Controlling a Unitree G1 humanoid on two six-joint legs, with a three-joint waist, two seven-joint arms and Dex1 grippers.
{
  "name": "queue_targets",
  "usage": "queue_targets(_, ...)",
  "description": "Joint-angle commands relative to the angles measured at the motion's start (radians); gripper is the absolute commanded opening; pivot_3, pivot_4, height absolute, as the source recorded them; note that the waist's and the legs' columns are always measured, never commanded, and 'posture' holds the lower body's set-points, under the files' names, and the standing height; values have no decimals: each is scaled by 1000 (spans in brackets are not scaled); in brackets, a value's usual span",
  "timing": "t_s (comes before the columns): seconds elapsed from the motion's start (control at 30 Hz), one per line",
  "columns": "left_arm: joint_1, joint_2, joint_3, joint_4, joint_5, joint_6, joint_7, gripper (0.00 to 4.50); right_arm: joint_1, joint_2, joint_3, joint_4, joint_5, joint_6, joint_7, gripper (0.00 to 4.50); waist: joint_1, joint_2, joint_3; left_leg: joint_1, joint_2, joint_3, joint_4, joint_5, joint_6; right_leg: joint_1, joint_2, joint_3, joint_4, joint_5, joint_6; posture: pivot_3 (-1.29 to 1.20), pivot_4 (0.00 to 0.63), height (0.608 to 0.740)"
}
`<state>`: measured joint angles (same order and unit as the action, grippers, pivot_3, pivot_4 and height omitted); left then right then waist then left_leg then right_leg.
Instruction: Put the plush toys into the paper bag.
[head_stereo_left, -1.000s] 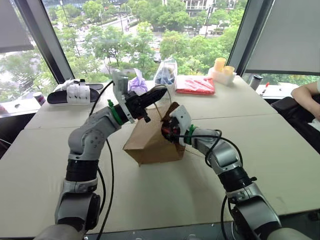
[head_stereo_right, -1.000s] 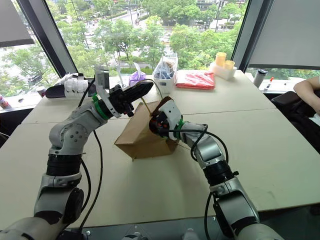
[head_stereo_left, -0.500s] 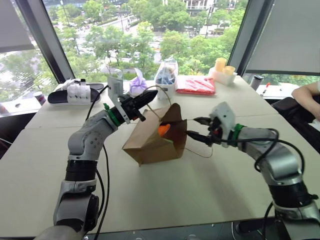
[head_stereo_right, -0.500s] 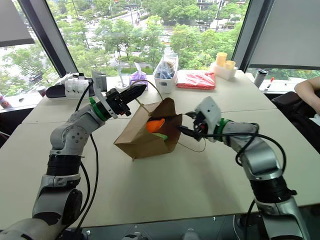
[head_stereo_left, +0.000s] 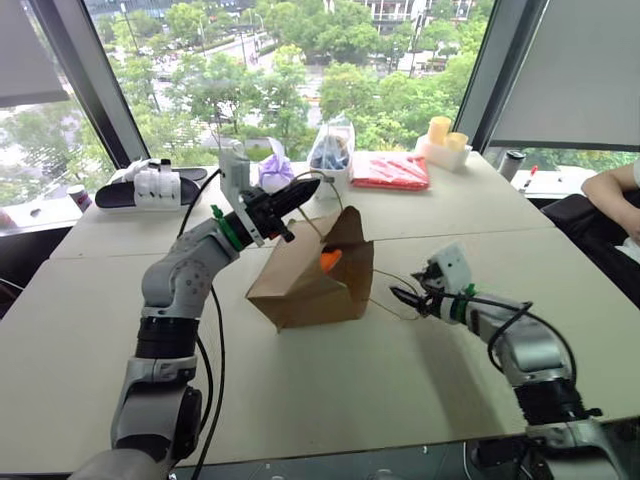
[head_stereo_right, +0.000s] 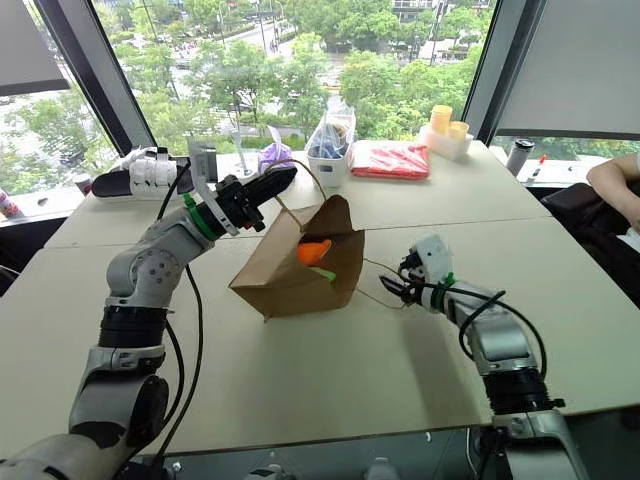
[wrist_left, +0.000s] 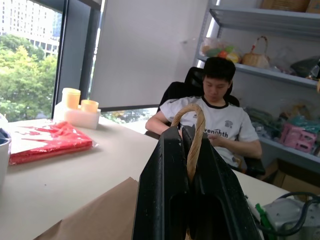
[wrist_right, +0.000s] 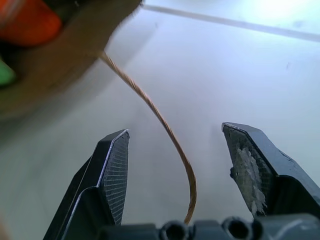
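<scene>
Two grippers matter here, and the paper bag is the landmark for both. Left gripper, raised above the bag's back edge, is clenched on one cord handle, which loops up between its black fingers; that pinch alone holds the mouth lifted open. Right gripper sits low over the counter, just beside the bag's open mouth on the robot's right, fingers spread and empty, with the other handle curving loose between them. Inside the mouth the orange plush toy lies high, near the lip, and a sliver of the green plush toy shows below it. Since the bag leans on its side, a tug or slip of the left gripper could tip it and roll the orange toy out. Closing or dragging the right gripper might snag the loose handle and pull the bag over
</scene>
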<state>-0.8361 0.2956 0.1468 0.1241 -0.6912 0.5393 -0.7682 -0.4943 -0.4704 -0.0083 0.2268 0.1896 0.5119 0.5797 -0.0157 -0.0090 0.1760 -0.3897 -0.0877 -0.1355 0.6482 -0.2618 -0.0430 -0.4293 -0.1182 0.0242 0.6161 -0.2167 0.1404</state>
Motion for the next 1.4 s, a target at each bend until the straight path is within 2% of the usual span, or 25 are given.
queue_targets(0.03,-21,8,12,-50,-12,0,7,0,-42,1,4,23,-18,-55,6,2641,-1,0,0,0,0,0,0,0,0,0,0,0,0,0,0,0,150,740)
queue_targets(0.1,-16,10,13,-58,-12,3,10,0,-46,4,3,32,-22,-72,8,1839,-1,0,0,0,0,0,0,0,0,0,0,0,0,0,0,0,150,740)
queue_targets(0.2,-8,13,16,-66,-13,6,16,0,-52,1,-10,4,-10,-58,12,275,-1,0,0,0,0,0,0,0,0,0,0,0,0,0,0,0,150,740)
queue_targets(0.23,-6,14,17,-69,-14,7,17,0,-52,-4,-14,-16,-5,-47,14,52,-1,0,0,0,0,0,0,0,0,0,0,0,0,0,0,0,150,740)
queue_targets(0.43,-22,21,34,-73,-28,13,30,0,-45,-77,-70,-257,104,126,83,52,1,0,0,0,0,0,0,0,0,0,0,0,0,0,0,0,150,740)
queue_targets(0.6,-72,1,56,-56,-47,7,64,0,-156,-164,-173,-430,283,325,134,52,3,0,0,-1,0,-1,0,-1,2,0,0,0,-1,0,0,0,150,740)
queue_targets(0.77,-113,-21,74,8,-33,-27,88,0,-315,-212,-216,-392,360,393,149,52,3,0,0,-1,0,-1,0,-2,3,0,0,-1,-1,0,0,0,150,740)
queue_targets(0.9,-109,-31,61,36,-24,-26,96,0,-378,-238,-188,-312,337,358,167,52,2,0,0,-1,0,-1,0,-2,3,0,0,-1,-1,0,0,0,150,740)
queue_targets(1.13,-21,-43,9,71,44,-37,81,0,-347,-221,-113,-172,257,269,162,52,2,0,0,-1,0,0,0,-1,1,0,0,-1,-1,0,0,0,150,740)
queue_targets(1.3,12,-7,-12,139,116,-64,60,0,-331,-200,-95,-131,204,194,131,52,2,0,0,-1,0,0,0,-1,1,0,0,-1,-1,0,0,0,150,740)
queue_targets(1.37,14,0,-6,146,116,-64,49,556,-333,-194,-102,-136,209,190,130,0,1,0,0,-1,0,0,0,0,1,-1,0,0,-1,0,0,0,150,740)
queue_targets(1.4,17,10,4,140,101,-45,38,868,-337,-190,-115,-147,225,196,130,277,2,0,0,-1,0,0,0,0,1,-1,0,0,-1,0,0,0,150,740)
